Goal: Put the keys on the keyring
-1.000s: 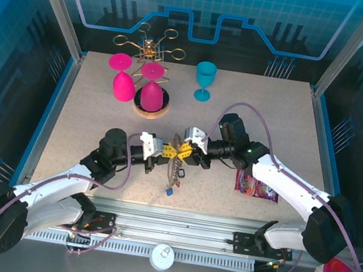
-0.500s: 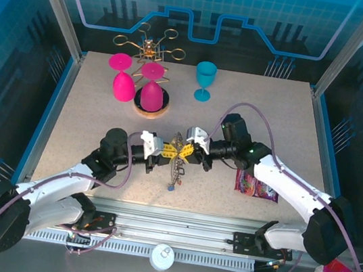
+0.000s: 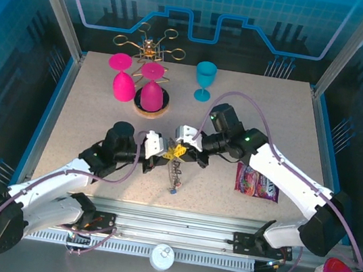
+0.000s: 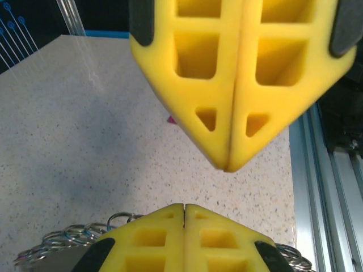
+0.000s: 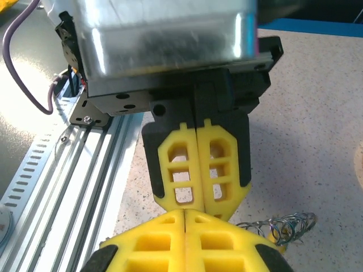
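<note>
Speckled table [image 3: 89, 115], both arms reaching in to the near middle. Left gripper [image 3: 167, 152] is pinched fully closed, with silvery rings of the keyring [image 3: 175, 170] sticking out on both sides of its yellow fingers [image 4: 153, 238]. Right gripper [image 3: 178, 150] is also fully closed, tip to tip against the left one; can't tell if it has hold of the ring. The keyring dangles just below where the tips meet, a blue key [image 3: 173, 190] at its bottom end.

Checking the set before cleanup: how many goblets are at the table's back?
3. One pink goblet inverted left of the gold rack's base; a second pink goblet inverted over it; a teal goblet upright further right.
</note>
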